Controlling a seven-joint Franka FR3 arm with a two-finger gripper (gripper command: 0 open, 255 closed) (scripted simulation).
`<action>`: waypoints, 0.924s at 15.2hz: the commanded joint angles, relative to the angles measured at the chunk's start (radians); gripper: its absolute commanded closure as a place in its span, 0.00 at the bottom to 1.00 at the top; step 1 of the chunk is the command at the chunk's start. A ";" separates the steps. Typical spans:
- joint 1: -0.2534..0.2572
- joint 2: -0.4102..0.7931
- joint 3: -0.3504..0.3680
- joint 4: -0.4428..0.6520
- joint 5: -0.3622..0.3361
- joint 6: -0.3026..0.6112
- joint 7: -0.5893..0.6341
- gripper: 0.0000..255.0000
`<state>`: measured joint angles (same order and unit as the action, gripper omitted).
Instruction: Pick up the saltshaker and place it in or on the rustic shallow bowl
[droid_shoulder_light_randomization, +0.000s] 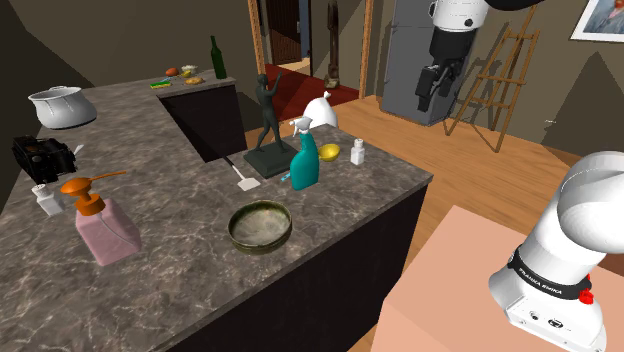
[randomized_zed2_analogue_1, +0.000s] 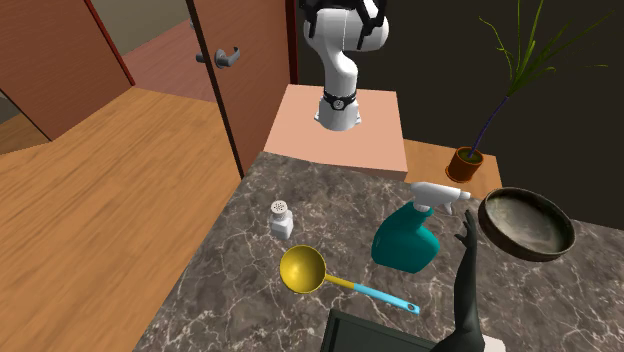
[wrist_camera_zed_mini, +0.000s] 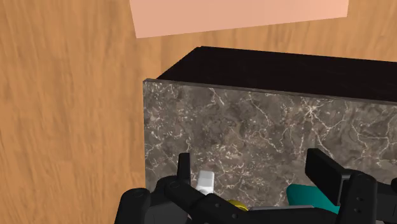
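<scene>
Gripper (wrist_camera_zed_mini: 251, 159) sits closest in wrist cam: 2 black fingers (wrist_camera_zed_mini: 324, 172) spread wide, nothing clamped, so open & empty.

Ref landmark = teal spray bottle (droid_shoulder_light_randomization: 305, 160) on marble counter (droid_shoulder_light_randomization: 170, 230).
- Saltshaker (droid_shoulder_light_randomization: 357, 152): small, white, upright, long axis vertical. Near the bottle, on its side toward the counter edge over the wood floor (wrist_camera_zed_mini: 63, 95); not touching it.
- Yellow ladle (droid_shoulder_light_randomization: 330, 152): scoop just beside both bottle & shaker.
- Rustic bowl (droid_shoulder_light_randomization: 260, 226): on the bottle's opposite side, apart from it, upright, nothing in it. So the bottle sits roughly between pick & place pts.

Key relation: gripper hangs high above counter level, up & outboard of the bottle on the shaker's side. Wrist cam looks down on the counter corner; shaker shows in the gap between the fingers but hard by 1 finger, not centred.

Judgement: approach stage, nothing grasped yet. Next move needs a long descent plus a lateral shift to centre the shaker, fingers straddling its vertical axis. Risk: clipping ladle or bottle, both close; a nudge could tip the shaker. 1 arm only, so no choice of side.
</scene>
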<state>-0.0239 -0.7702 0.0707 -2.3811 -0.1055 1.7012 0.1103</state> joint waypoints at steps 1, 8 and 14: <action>0.000 0.000 0.000 0.000 0.000 0.000 0.000 0.00; -0.017 0.147 -0.046 -0.087 -0.031 0.295 -0.030 0.00; -0.032 0.331 -0.081 -0.096 -0.052 0.540 -0.054 0.00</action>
<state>-0.0521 -0.4750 -0.0024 -2.4827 -0.1539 2.1991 0.0639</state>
